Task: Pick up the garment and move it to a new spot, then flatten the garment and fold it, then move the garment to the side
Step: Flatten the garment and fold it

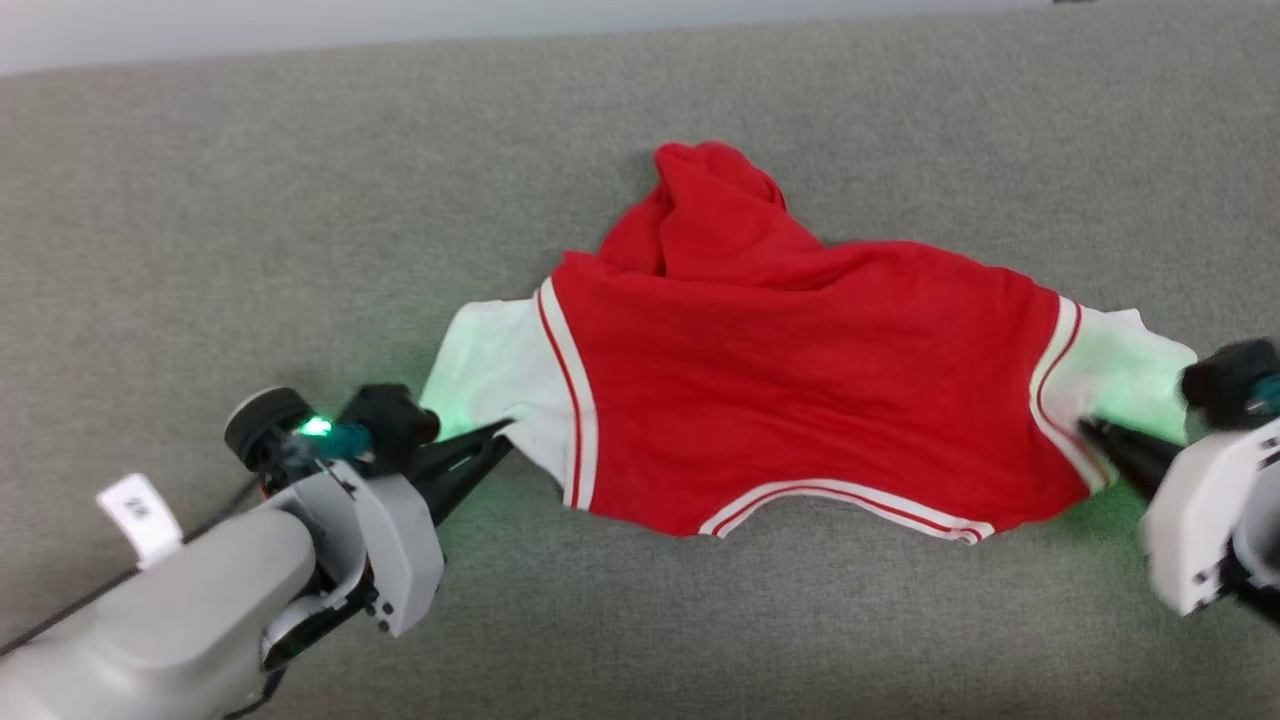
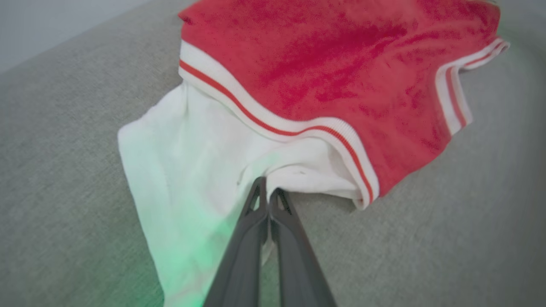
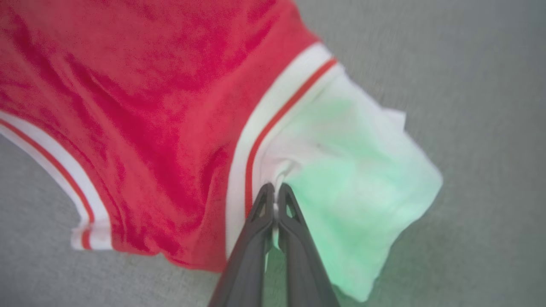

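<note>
A: What lies on the grey surface [image 1: 250,220]?
B: The garment [image 1: 800,380], spread between both grippers.
A: And their grip?
B: The left gripper [image 1: 497,433] is clamped on the white end at its tips; the right gripper [image 1: 1088,428] is likewise clamped on the opposite white end.

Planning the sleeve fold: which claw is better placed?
Probably left: the left claw is shut on the garment at a white sleeve, well within head view; the right claw grips at the picture's edge.
</note>
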Controlling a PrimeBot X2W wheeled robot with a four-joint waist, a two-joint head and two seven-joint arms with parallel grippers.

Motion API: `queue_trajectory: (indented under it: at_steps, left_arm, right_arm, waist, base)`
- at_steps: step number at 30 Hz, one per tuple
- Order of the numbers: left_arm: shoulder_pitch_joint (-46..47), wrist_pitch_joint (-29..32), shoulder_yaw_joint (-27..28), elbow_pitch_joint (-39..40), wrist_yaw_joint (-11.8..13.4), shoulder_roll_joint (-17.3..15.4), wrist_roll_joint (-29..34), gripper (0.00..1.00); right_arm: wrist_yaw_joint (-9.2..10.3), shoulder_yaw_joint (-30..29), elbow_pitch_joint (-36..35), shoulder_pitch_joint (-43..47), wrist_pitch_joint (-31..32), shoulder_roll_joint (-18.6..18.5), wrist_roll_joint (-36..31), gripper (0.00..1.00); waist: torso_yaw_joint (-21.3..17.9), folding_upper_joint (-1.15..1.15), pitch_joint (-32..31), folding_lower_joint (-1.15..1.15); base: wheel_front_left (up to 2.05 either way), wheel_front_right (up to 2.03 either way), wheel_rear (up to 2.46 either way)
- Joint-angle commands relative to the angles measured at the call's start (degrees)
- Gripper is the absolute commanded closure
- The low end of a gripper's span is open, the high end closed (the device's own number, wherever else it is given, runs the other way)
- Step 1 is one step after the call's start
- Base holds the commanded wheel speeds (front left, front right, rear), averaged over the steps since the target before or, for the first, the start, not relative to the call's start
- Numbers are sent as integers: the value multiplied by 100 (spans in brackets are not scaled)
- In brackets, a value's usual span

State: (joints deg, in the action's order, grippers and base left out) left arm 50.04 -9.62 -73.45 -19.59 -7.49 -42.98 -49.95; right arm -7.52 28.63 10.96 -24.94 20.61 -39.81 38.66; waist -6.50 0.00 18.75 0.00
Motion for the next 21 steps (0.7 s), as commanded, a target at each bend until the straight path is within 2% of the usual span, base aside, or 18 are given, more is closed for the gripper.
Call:
queue_trajectory:
  at_steps: [1, 5, 10, 12, 15, 21]
  left_arm:
    - [39, -162, 8, 31, 10, 19, -263, 100]
    - [138, -491, 307, 419, 10, -37, -1291, 100]
    - [238, -555, 1260, 1082, 9, -115, -2027, 100]
    - [225, -547, 1654, 1185, 9, -97, -2164, 100]
    - [418, -549, 1897, 1050, 9, -1, -2347, 100]
    - [1449, -437, 2326, -162, 9, 483, -3090, 100]
  right_arm:
    - [7, -93, -144, 3, -137, -151, 10, 100]
    - [7, -484, -582, -63, -489, -308, 191, 100]
    - [7, -1297, -995, -162, -731, -221, 502, 100]
    - [7, -1622, -1031, -268, -707, 3, 586, 100]
    - [7, -2074, -776, -718, -626, 448, 449, 100]
    - [7, -2714, 397, -2490, -491, 1852, 89, 100]
  waist:
    - [94, 0, -140, 0]
    - [242, 0, -271, 0]
    - [483, 0, -277, 0]
    - [564, 0, -207, 0]
    - [632, 0, -36, 0]
    - [596, 0, 520, 0]
  base:
    - [0, 0, 0]
    - [0, 0, 0]
    - [0, 0, 0]
    - [0, 0, 0]
    - [0, 0, 0]
    - [0, 0, 0]
